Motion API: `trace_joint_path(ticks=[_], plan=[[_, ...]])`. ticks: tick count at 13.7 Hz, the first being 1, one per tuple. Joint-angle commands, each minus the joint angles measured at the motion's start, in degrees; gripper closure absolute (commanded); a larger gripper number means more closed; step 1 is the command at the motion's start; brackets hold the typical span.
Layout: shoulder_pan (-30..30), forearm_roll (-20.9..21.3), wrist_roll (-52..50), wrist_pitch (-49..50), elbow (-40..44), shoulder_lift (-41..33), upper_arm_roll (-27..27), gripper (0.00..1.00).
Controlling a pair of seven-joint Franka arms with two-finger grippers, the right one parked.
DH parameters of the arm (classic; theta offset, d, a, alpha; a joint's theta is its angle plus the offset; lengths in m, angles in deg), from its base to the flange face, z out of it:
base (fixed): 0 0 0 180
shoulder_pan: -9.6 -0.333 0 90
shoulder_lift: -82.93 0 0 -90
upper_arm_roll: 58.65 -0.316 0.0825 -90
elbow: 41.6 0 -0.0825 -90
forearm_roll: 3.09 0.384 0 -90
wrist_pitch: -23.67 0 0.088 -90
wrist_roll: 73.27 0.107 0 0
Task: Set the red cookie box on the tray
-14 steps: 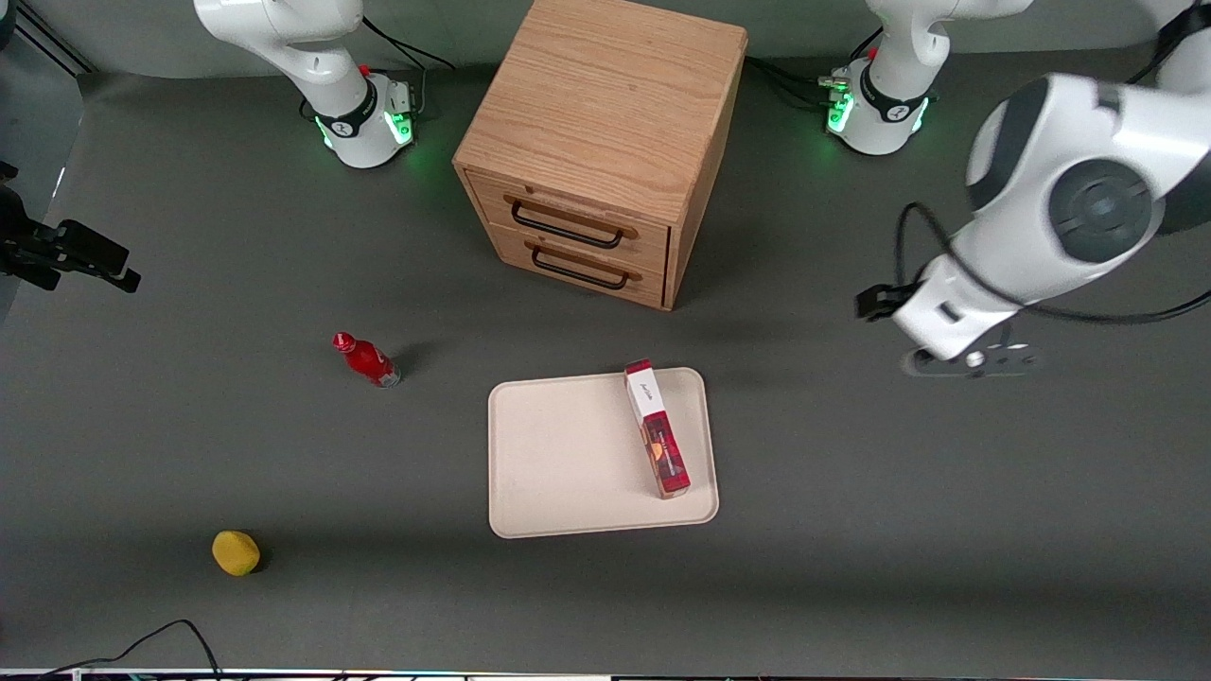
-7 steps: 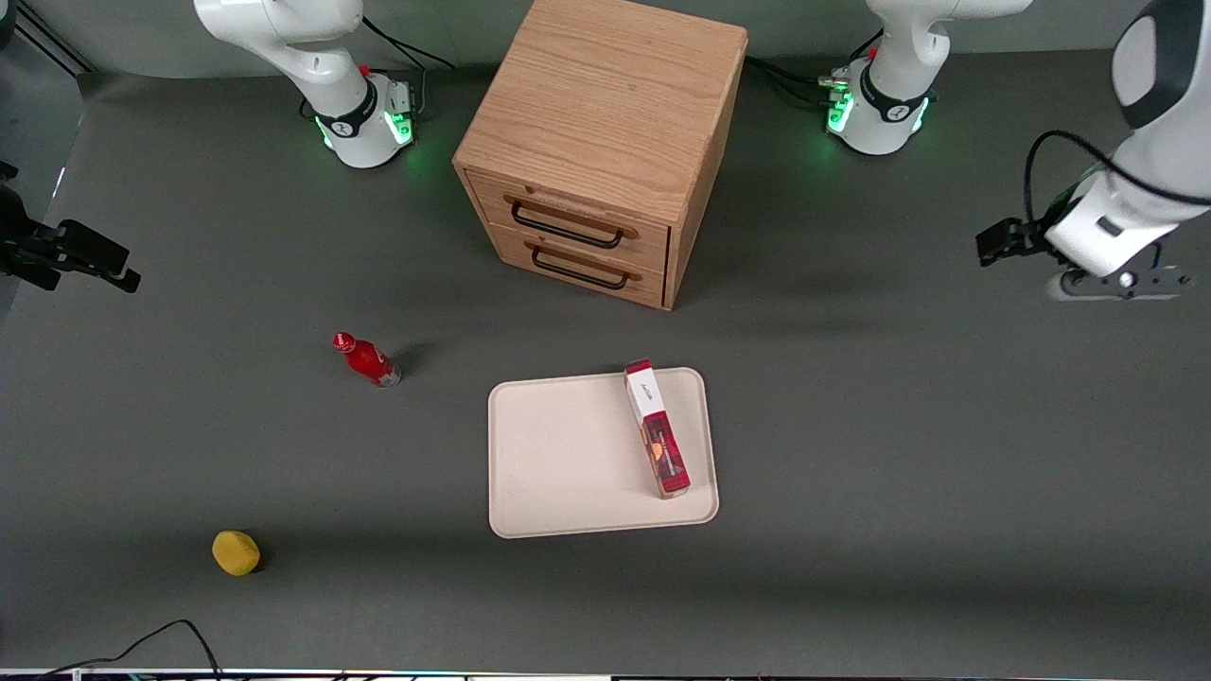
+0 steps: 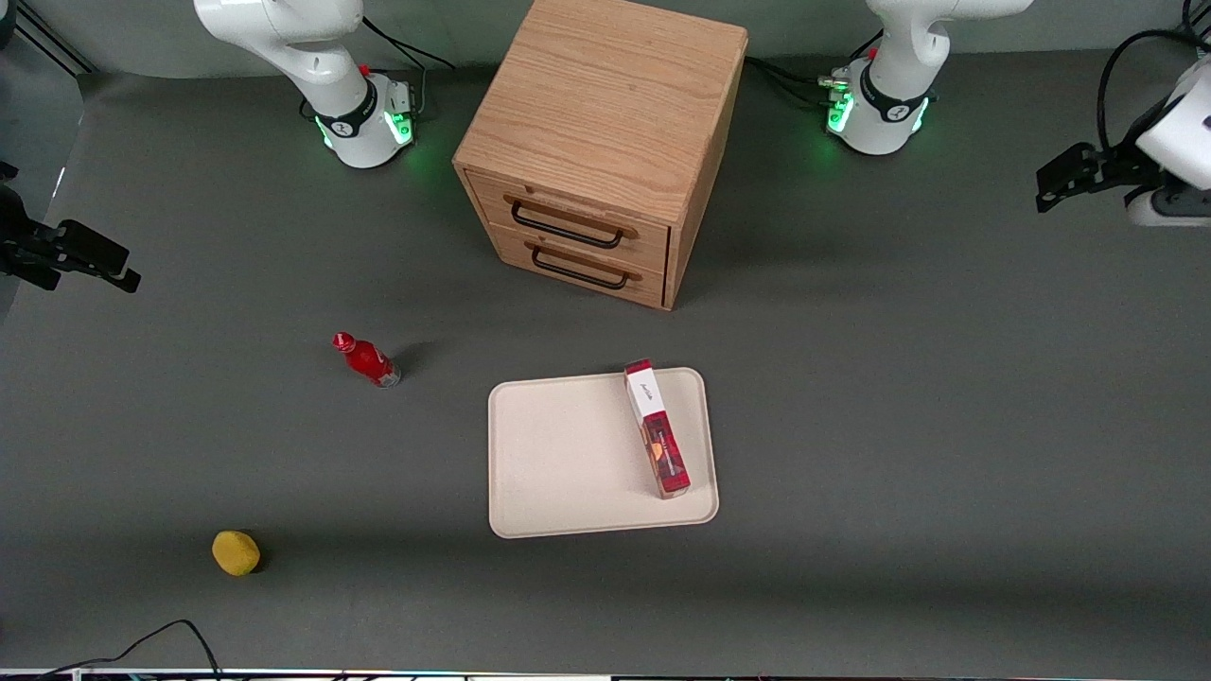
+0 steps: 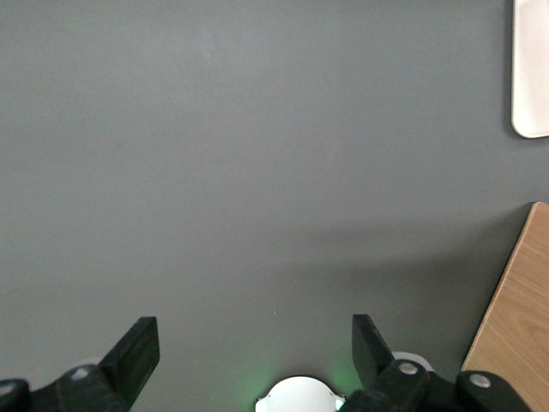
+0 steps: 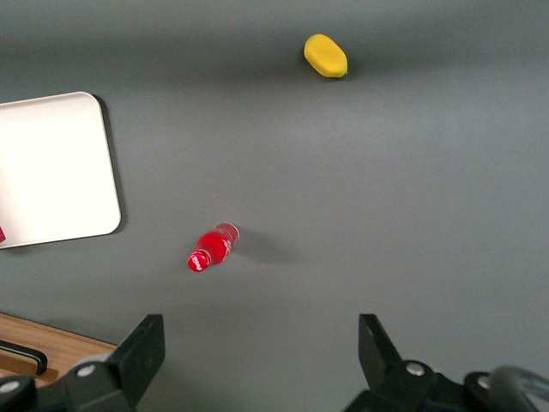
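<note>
The red cookie box (image 3: 657,428) lies flat on the cream-white tray (image 3: 568,463), along the tray's edge toward the working arm's end. Nothing holds it. A sliver of the box (image 5: 2,233) and the tray (image 5: 51,163) show in the right wrist view. My left gripper (image 3: 1168,204) hangs high over bare table at the working arm's end, farther from the front camera than the tray and well apart from it. In the left wrist view the gripper (image 4: 253,343) is open and empty above grey table, with a corner of the tray (image 4: 532,77) in sight.
A wooden two-drawer cabinet (image 3: 605,142) stands farther from the front camera than the tray. A small red bottle (image 3: 367,359) and a yellow lemon-like object (image 3: 236,552) lie toward the parked arm's end. A black cable (image 3: 161,638) lies at the near edge.
My left gripper has moved away from the tray, toward the working arm's end and farther from the front camera. The box and tray have not moved.
</note>
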Motion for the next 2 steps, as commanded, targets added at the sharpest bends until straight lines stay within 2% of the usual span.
trace_joint_path(ticks=[1, 2], plan=[[0.9, 0.3, -1.2, 2.1, 3.8, 2.1, -0.4, 0.0], [0.9, 0.2, -2.0, 2.1, 4.6, 2.6, -0.4, 0.0]])
